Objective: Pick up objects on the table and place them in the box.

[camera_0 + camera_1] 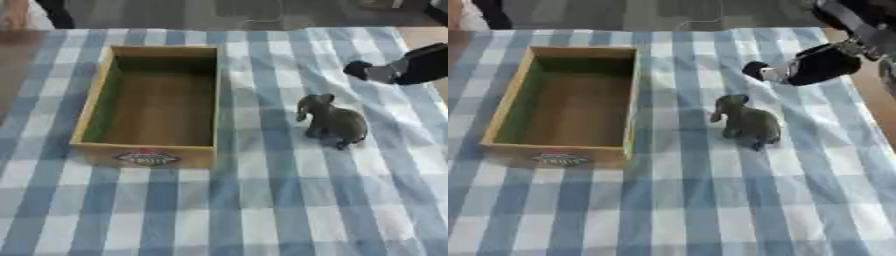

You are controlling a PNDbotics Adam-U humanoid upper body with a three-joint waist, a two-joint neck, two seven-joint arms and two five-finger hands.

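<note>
Elephant (334,121): 1 grey toy, upright on checked worktop (262,210), right of box (214,95), apart from it. Box: 1, wooden, open-topped. My right robot hand (802,67): above worktop beyond elephant, not touching; fingers' state, I cannot tell.

Soft blue-and-white checked cloth (262,210) over my bench, matt and slightly creased, pale raw wooden box (206,100) with a printed label, dull grey matt elephant figure (750,124), my black matt right hand (820,65)
</note>
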